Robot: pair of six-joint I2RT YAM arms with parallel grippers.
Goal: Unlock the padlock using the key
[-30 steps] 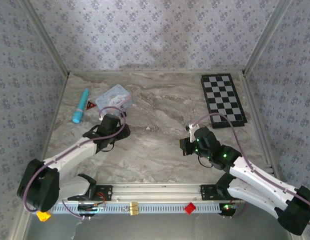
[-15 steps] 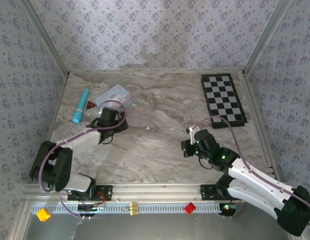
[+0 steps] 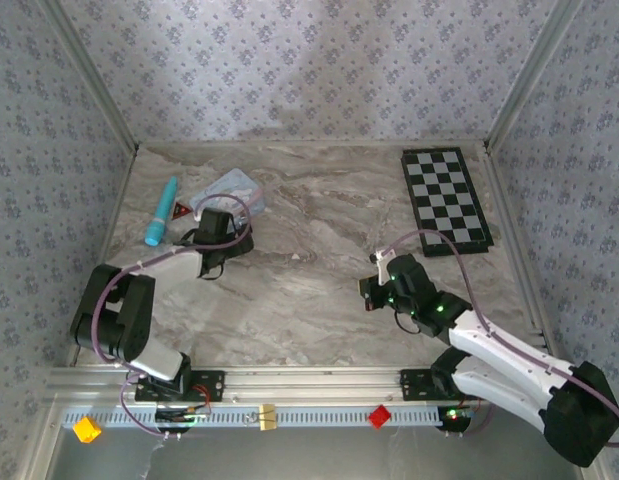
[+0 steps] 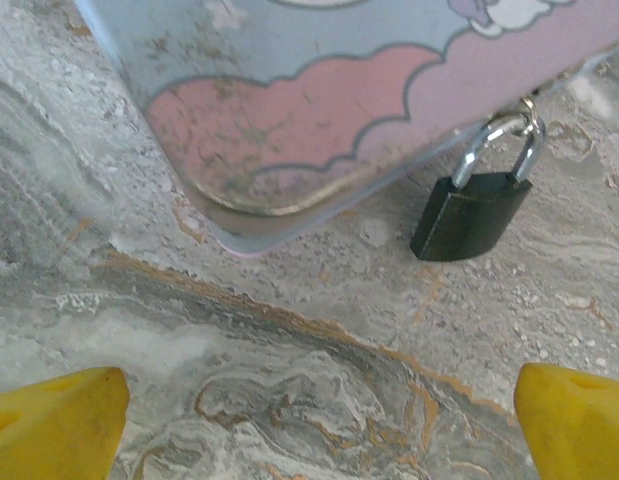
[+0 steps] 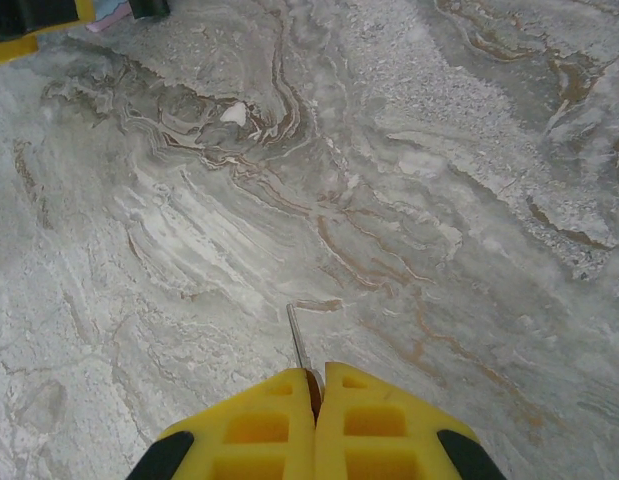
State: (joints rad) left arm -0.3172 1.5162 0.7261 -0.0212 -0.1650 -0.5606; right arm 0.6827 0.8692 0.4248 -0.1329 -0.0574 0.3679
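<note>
The padlock, small and black with a silver shackle, lies on the marble table hooked to the edge of the pale blue and pink tin. My left gripper hovers just short of it, open wide, with yellow fingertips at the frame's lower corners and nothing between them. From above, the left gripper sits at the near edge of the tin. My right gripper is shut on the key, whose thin metal blade sticks out forward over bare marble. In the top view the right gripper is right of centre.
A turquoise tube and a small red triangle lie left of the tin. A black and white chessboard lies at the back right. Patterned walls close in the table on three sides.
The left arm has reached farther toward the tin and its jaws have opened wider. The right gripper has stayed almost still, holding the key.
</note>
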